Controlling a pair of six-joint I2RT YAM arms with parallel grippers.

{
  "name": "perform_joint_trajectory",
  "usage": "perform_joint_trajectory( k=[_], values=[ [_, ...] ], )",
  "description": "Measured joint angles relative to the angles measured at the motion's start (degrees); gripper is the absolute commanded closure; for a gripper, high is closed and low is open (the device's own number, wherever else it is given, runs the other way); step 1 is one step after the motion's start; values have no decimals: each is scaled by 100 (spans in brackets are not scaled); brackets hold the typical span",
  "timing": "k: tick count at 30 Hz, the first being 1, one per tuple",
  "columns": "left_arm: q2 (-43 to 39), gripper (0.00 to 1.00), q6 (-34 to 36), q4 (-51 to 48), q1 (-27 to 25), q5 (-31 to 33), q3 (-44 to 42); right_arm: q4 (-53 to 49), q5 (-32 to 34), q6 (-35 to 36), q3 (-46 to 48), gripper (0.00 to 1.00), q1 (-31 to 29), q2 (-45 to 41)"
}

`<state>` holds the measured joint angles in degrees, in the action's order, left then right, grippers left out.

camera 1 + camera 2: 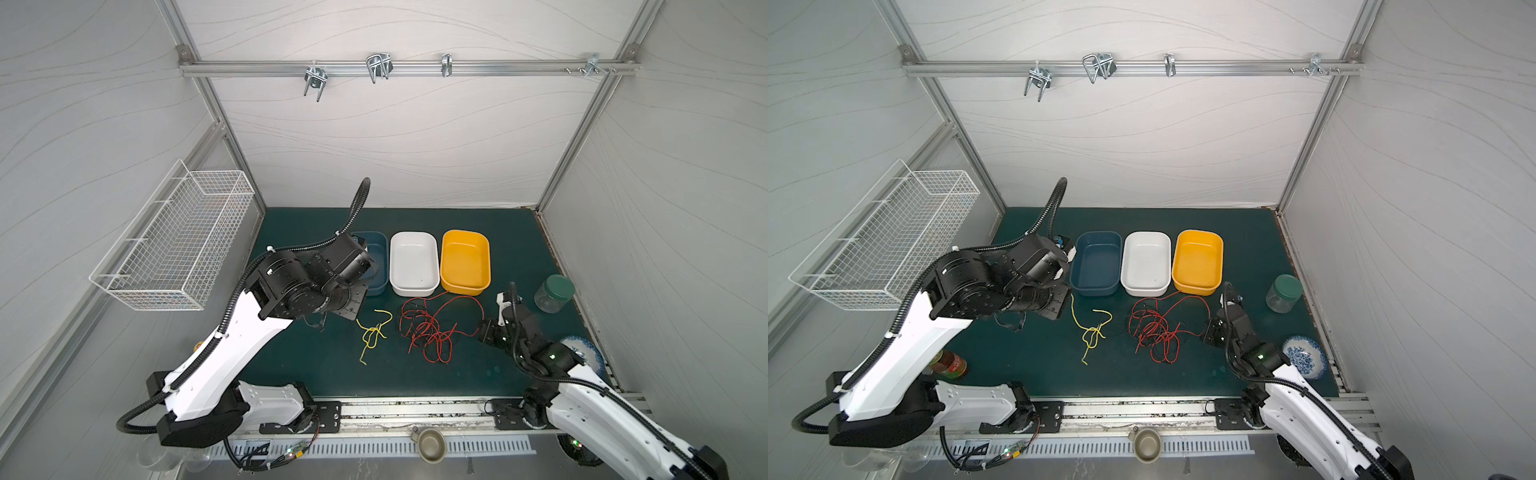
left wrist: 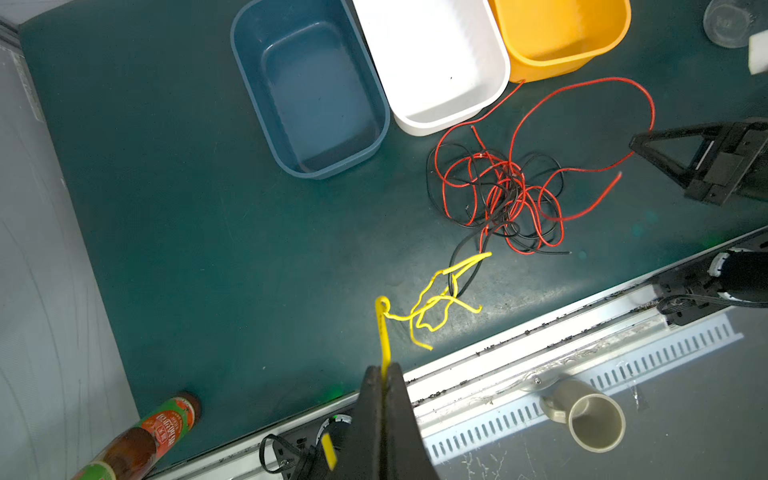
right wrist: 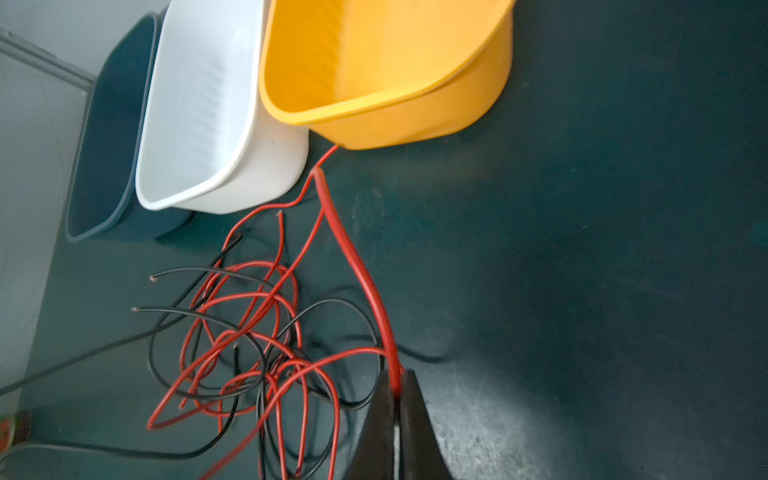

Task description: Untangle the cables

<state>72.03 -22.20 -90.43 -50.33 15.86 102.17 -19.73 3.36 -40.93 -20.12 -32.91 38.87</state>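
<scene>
The left fingers are pressed together on one end of the yellow cable. From their tips it drops to a loose knot on the green bench below and ahead of them. The right fingers, low over the bench, are clamped on a red cable that arcs away from their tips towards the foot of the yellow bin. Just beside those tips, on the side of the white bin, lies the tangle of red and black cables, its loops crossing over and under one another. In both top views this tangle sits on the bench between the two pairs of fingers, nearer the right pair. The yellow knot lies beside it towards the left pair. Seen from the left wrist, a black loop strays out of the tangle and overlaps the yellow knot, so the two heaps are not fully apart. Beyond the cables, farther from both pairs of fingers, the blue bin, the white bin and the yellow bin stand side by side in a row.
</scene>
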Motion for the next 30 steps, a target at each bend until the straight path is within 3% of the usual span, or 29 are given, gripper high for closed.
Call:
perform_joint_trajectory(
  k=[1,5,7,13,22,30],
  values=[
    [-2,100,-2,17,2,-22,-39,9,-210,39,-79,100,-4,92],
    [0,100,-9,195,0,-192,-125,-44,-584,210,-409,53,-210,234],
    [2,100,-26,289,0,-297,-127,-140,-551,341,-669,45,-435,286],
    [103,100,-79,592,0,-588,-138,-208,-446,610,-1331,40,-1178,345],
    [140,100,-411,1182,0,-970,-140,1040,-542,846,-1113,41,-2769,426],
    [140,100,-614,1469,0,-1204,-140,1939,-223,1178,-669,39,-3268,741]
  ],
)
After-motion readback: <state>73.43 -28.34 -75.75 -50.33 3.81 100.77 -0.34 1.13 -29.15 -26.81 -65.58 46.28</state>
